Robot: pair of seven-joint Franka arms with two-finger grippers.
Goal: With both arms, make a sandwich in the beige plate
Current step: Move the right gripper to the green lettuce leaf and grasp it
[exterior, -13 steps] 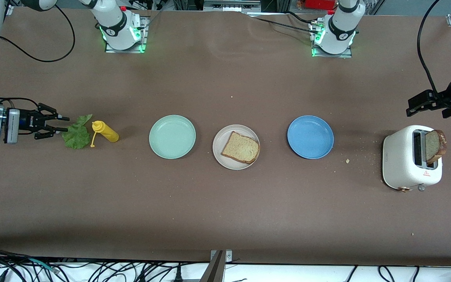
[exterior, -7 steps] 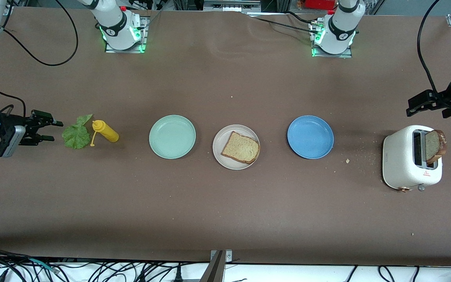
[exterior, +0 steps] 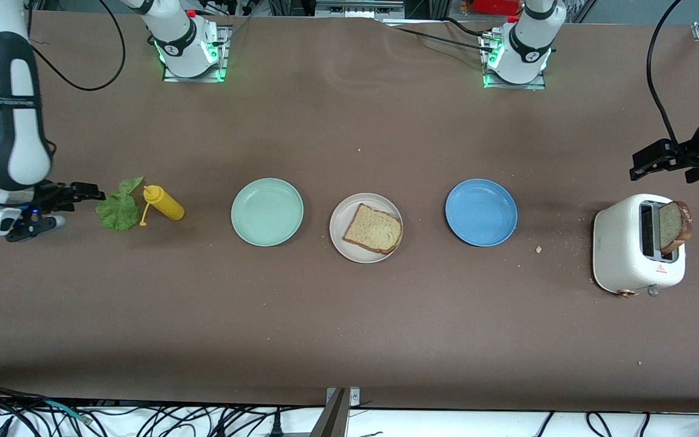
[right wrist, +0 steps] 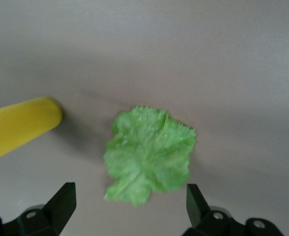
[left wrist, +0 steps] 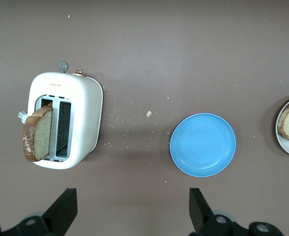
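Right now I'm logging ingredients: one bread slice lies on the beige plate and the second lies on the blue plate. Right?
Not quite. The blue plate holds nothing; the second bread slice stands in the white toaster, as the front view shows. One bread slice does lie on the beige plate.

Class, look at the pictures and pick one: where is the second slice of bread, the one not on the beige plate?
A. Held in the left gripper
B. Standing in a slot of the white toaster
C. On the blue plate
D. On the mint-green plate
B: the second slice of bread stands up out of a slot of the white toaster, while the blue plate and mint-green plate hold nothing.
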